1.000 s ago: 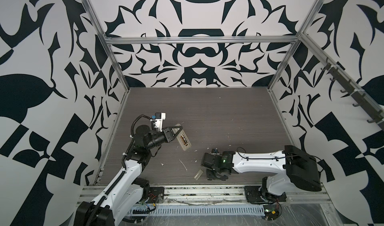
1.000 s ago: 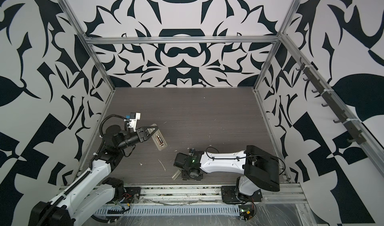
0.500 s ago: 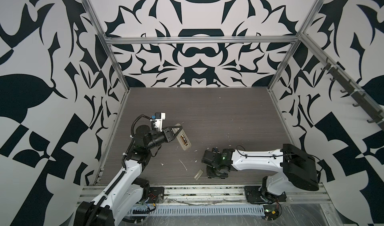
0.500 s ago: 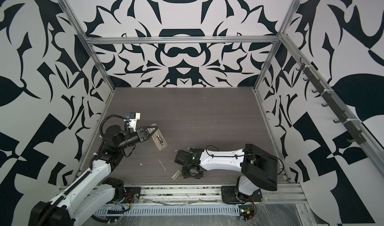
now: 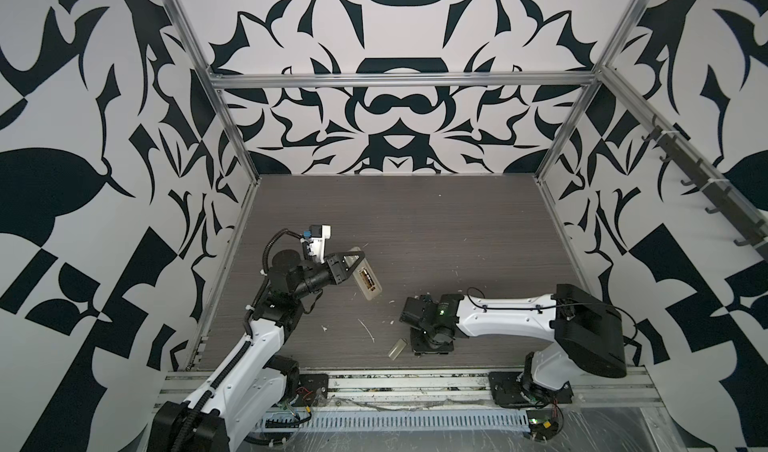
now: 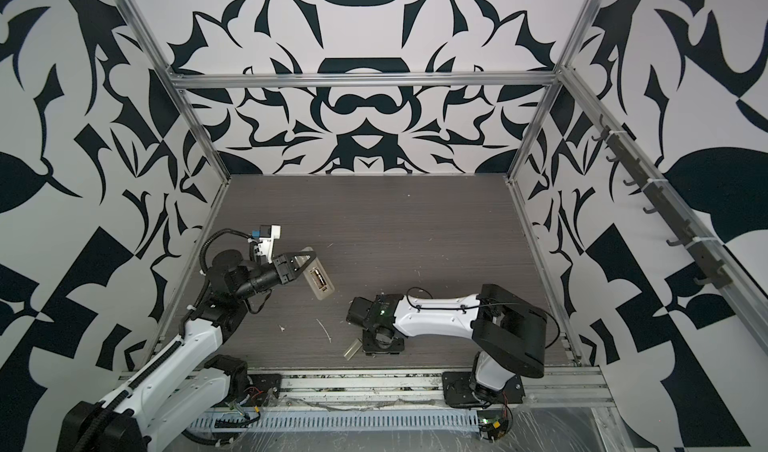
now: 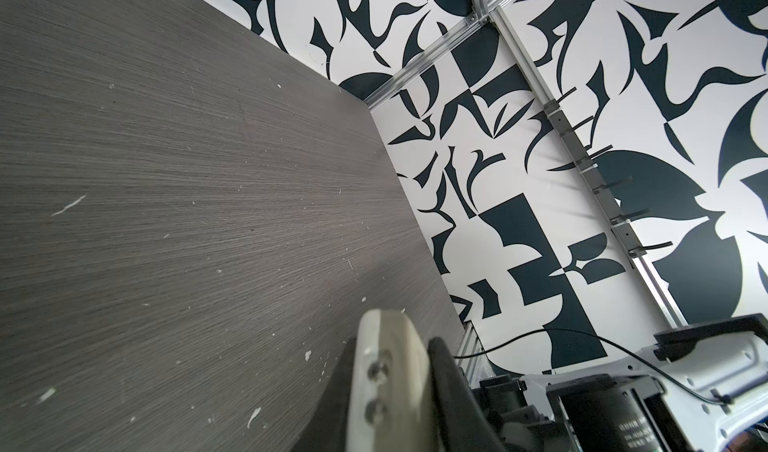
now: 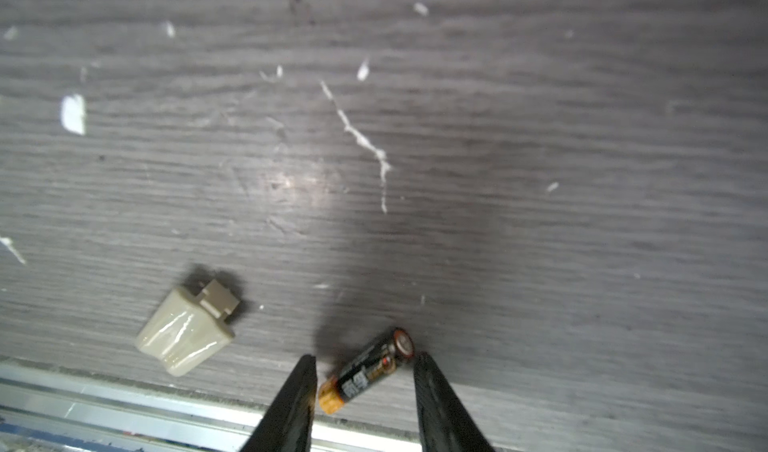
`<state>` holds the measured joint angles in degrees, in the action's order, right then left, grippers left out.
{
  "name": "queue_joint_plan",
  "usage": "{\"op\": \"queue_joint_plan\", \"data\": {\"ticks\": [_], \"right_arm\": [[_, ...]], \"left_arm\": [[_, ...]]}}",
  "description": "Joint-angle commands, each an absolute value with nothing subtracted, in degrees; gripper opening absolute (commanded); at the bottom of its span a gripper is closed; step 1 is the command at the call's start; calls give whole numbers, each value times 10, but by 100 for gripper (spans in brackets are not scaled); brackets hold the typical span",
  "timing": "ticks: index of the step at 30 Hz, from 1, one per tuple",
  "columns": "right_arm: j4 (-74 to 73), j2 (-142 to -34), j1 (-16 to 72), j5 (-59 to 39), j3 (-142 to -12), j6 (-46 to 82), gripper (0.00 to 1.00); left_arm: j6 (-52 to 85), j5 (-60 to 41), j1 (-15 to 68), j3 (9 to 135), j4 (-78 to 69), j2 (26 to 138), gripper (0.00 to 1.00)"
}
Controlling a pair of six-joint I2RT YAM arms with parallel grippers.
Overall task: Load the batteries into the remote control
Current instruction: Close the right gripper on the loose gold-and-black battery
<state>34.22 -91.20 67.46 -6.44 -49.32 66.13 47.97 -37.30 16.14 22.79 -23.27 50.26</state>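
Observation:
My left gripper point(image 5: 356, 263) point(image 6: 308, 263) is shut on the remote control point(image 5: 366, 281) point(image 6: 320, 283) and holds it tilted above the table, its beige back up. One battery point(image 5: 365, 276) seems to sit in the recess. In the left wrist view the remote control point(image 7: 390, 371) fills the gap between the fingers point(image 7: 451, 391). My right gripper point(image 8: 365, 358) points down at the table's front edge. Another battery point(image 8: 368, 369) lies slantwise between its parted fingers; its orange end touches one finger point(image 8: 303, 383) and the other end is just short of the second. In both top views the wrist point(image 5: 430, 340) point(image 6: 382, 337) hides this.
A small loose beige cover point(image 8: 185, 331) point(image 5: 397, 349) point(image 6: 352, 349) lies just left of my right gripper. The metal rail point(image 8: 124, 404) runs along the front edge behind the fingers. White scraps point(image 8: 361, 138) point(image 5: 366, 330) litter the dark wood table point(image 5: 415, 221).
My right gripper has narrowed around the battery and shifted slightly back and left. The left arm and the remote have not moved.

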Motion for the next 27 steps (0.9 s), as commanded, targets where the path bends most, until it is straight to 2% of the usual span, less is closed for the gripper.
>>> {"op": "queue_joint_plan", "data": {"ticks": [1,13,20,27], "right_arm": [[347,-932,675,-71,-514,635,42],[375,-937,680,-73,-511,606,25],[411,-935,661,-41,-525,530,0],[424,-935,566,-28,-566,384,0]], "left_arm": [[475,-377,163,224,-241,504,0],[474,-381,163,226,-253,523,0],[478,-384,163,225,-255,549,0],[466,-392,163,237,-249,580,0]]}}
